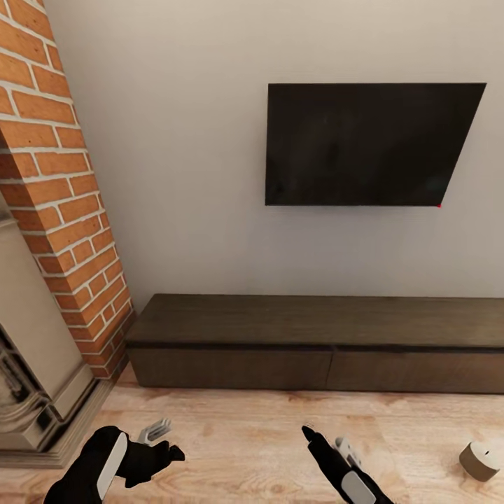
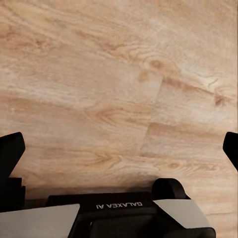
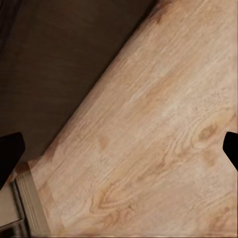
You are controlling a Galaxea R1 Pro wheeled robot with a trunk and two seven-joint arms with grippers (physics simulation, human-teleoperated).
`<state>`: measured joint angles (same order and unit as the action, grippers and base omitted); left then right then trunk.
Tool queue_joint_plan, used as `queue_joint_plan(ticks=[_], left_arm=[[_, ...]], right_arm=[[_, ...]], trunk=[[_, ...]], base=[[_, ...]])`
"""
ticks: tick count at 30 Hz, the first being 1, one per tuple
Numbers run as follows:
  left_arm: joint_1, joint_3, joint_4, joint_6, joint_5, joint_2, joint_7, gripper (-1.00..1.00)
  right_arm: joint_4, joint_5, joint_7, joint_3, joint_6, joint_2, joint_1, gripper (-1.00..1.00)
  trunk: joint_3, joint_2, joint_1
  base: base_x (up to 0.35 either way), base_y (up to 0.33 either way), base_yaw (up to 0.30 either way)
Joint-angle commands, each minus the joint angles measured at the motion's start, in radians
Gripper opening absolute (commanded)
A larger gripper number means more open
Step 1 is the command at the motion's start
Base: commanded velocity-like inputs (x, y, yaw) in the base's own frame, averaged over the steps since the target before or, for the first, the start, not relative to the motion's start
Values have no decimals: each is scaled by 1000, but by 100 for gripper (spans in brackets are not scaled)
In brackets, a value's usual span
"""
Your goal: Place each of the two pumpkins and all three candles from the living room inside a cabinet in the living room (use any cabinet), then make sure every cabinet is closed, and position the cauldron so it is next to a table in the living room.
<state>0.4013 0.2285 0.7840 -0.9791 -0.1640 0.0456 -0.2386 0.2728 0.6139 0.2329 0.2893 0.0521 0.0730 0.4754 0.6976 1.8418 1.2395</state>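
Living room; wall television [image 1: 371,143]; brick fireplace [image 1: 63,210]

The cabinet [image 1: 315,343] is dark brown wood. The floor [image 1: 266,434] is pale honey plank with knots. The wall [image 1: 182,175] is off-white, the screen [image 1: 367,143] black, the chimney [image 1: 63,196] red brick with pale mortar, the candle [image 1: 481,460] tan-grey.

Your head view's right edge cuts off the cabinet [image 1: 308,350] and just clears the candle [image 1: 481,460] on the floor.
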Motion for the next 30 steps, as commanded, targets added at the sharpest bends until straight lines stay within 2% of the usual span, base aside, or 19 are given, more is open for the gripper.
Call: queue_joint_plan(ticks=[1,3,10,13,17,20,25,30], left_arm=[[0,0,-6,6,-1,4,0,100],[-6,2,-17,17,-3,-2,1,100],[-23,3,11,-9,-9,-41,3,100],[-24,3,28,-26,-9,-42,2,100],[-23,8,51,-39,-10,-41,-7,100],[-22,22,55,-41,-12,-35,-24,100],[-22,50,55,-56,-13,-6,-52,100],[-21,63,52,-57,-9,22,-79,100]], right_arm=[[6,-6,-6,-6,6,0,-6,100],[5,-17,-17,-17,8,4,-5,100],[-9,22,22,23,-31,-6,25,100],[-9,32,27,40,-34,-7,25,100],[-8,33,31,43,-34,-8,26,100],[-6,35,43,45,-31,-10,26,100],[3,61,71,68,-9,-33,32,100],[5,89,99,93,19,-29,30,100]], trunk=[[0,0,0],[0,0,0],[0,0,0],[-9,-21,-12],[-9,-21,-12],[-9,-21,-12],[-9,-21,-12],[-9,-21,-12]], base=[[0,0,0],[0,0,0],[0,0,0],[0,0,0],[0,0,0],[0,0,0],[0,0,0],[5,0,0]])
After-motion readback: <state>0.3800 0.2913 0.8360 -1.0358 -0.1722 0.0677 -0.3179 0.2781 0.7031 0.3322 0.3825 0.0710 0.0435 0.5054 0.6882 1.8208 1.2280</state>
